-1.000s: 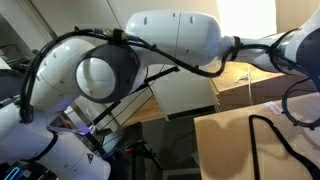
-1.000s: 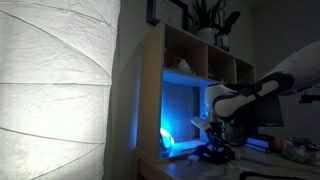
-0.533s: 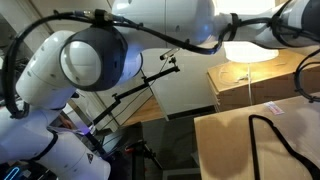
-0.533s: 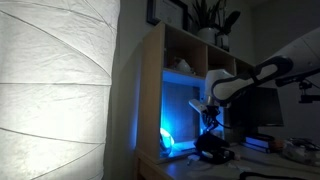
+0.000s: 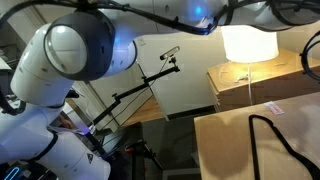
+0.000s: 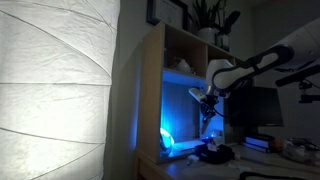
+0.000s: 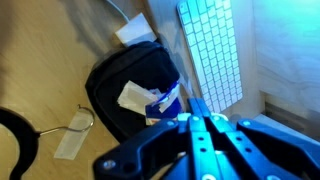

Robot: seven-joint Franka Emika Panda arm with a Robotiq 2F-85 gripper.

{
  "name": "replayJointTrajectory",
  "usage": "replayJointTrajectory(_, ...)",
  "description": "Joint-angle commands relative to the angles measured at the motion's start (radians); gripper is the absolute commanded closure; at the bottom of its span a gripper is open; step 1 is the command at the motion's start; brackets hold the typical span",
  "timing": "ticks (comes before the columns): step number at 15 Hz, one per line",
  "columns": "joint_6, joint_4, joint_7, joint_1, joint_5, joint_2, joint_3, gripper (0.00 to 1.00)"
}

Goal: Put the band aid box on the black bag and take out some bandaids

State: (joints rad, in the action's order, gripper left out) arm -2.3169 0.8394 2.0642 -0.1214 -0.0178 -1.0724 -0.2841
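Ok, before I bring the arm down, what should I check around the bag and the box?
1. Band aid box lies on the black bag: ok.
2. Gripper is above the bag, touching only the thin pale strip it holds: ok.
3. Jaws open for a grasp: not ok, they are shut on a thin pale strip.
4. Box is open: cannot tell.
5. Pale strip on the wooden table is a bandaid: cannot tell.
6. Keyboard clear of the bag: cannot tell, it lies close beside it.

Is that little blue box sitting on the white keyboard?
No, in the wrist view the band aid box lies on the black bag, and the keyboard is beside the bag.
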Motion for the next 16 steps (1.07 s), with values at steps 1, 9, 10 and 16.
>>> replayJointTrajectory(1, -0.050, 0.147, -0.094, 0.002, 0.021, 0.102, 0.050, 1.00)
replayJointTrajectory(9, -0.019, 0.386, -0.564, -0.080, 0.154, 0.270, 0.271, 1.00)
replayJointTrajectory(10, 0.002, 0.408, -0.628, -0.091, 0.187, 0.286, 0.285, 1.00)
replayJointTrajectory(16, 0.296, 0.445, -0.883, -0.108, 0.287, 0.321, 0.267, 0.74)
